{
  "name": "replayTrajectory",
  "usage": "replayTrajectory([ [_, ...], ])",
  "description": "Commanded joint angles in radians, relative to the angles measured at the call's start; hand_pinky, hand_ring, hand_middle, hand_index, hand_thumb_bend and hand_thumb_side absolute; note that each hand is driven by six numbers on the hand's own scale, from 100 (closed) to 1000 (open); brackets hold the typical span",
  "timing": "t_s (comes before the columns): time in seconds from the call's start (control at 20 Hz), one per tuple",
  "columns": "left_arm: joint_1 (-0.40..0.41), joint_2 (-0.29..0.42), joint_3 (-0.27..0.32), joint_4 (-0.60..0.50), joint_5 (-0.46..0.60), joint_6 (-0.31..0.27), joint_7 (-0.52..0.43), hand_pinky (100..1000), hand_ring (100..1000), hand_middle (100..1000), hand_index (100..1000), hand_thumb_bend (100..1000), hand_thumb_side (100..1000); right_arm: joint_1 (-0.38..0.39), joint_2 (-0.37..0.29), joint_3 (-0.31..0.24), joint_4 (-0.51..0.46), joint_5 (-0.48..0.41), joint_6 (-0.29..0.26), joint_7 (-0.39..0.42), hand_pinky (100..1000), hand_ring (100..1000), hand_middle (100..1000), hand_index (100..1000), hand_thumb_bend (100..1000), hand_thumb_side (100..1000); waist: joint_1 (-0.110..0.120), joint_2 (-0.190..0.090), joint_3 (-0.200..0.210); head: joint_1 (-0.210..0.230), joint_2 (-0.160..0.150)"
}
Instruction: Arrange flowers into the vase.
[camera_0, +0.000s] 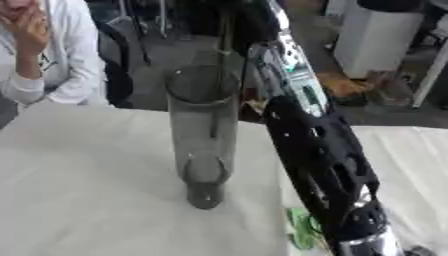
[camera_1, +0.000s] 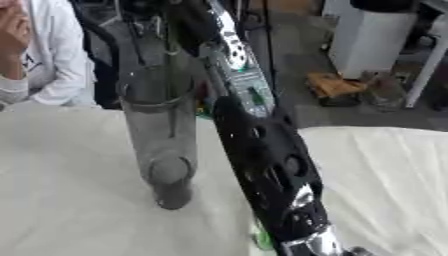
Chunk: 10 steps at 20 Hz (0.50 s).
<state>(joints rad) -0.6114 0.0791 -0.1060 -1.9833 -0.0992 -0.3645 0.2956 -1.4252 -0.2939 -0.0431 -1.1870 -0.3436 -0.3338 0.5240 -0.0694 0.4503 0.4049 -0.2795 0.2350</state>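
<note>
One arm (camera_0: 319, 155) fills the frame's middle, black and perforated, rising from bottom right toward the top centre; its hand is lost in the dark clutter up there, so grip state cannot be told. Left hand not seen. Tall clear glass vase (camera_0: 203, 130) stands upright on the white tablecloth (camera_0: 79, 190), just left of the arm. Something green (camera_0: 302, 227), shape unclear, shows beside the arm's base in the left eye view; right eye view mostly hides it. Open cloth lies left of the vase.
</note>
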Motion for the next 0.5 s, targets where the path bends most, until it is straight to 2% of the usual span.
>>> replayTrajectory([
  [0.05, -0.015, 0.004, 0.004, -0.017, -0.004, 0.000, -0.003, 792, 858, 888, 953, 100, 1000, -0.017, -0.010, -0.005, -0.008, 0.013, -0.005, -0.019, 351, 434, 305, 214, 100, 651, 0.010, -0.021, 0.000, 0.003, -0.012],
  [0.25, -0.016, 0.004, 0.005, -0.017, -0.003, -0.001, -0.003, 792, 858, 888, 953, 100, 1000, -0.012, -0.009, -0.006, -0.009, 0.018, -0.016, -0.037, 370, 453, 330, 243, 100, 722, 0.009, -0.020, 0.001, 0.005, -0.013],
  [0.5, -0.017, 0.003, 0.005, -0.017, -0.002, -0.001, -0.003, 792, 858, 888, 953, 100, 1000, -0.007, -0.015, -0.006, -0.004, 0.038, -0.034, -0.043, 373, 455, 338, 265, 100, 770, 0.007, -0.018, 0.001, 0.008, -0.012],
])
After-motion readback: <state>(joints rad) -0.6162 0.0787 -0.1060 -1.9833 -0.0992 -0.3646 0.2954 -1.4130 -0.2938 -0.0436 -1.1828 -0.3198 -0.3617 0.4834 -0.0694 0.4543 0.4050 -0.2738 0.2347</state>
